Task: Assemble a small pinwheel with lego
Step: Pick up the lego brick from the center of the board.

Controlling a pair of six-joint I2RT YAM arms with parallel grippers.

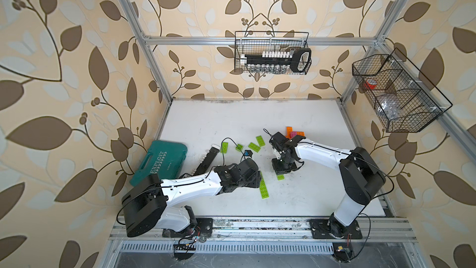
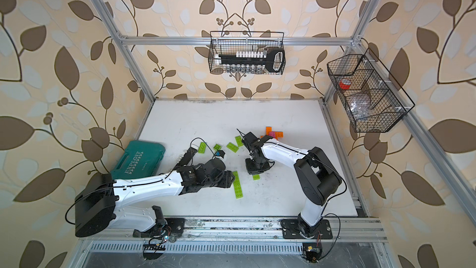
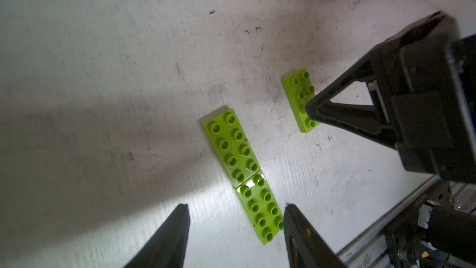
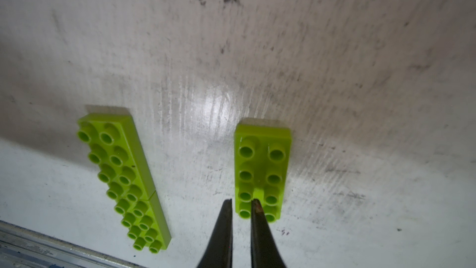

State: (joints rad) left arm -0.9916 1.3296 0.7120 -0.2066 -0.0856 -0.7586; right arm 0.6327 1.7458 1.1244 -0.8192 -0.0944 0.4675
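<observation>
We see the right claw (image 4: 241, 200) pinched nearly shut on one stud row of a lone lime-green studded plastic brick (image 4: 262, 171) – flat on the scuffed white tabletop (image 4: 257, 47). The left claw (image 3: 237, 206) is spread apart over two matching bricks (image 3: 242, 171) set end to end.

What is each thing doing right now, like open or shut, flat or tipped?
lime brick pair, touching end to end, flat, studs up.
single lime brick, flat, studs up.
left gripper, open.
right gripper, shut on single lime brick.
teal tool case, closed, lying flat.
</observation>
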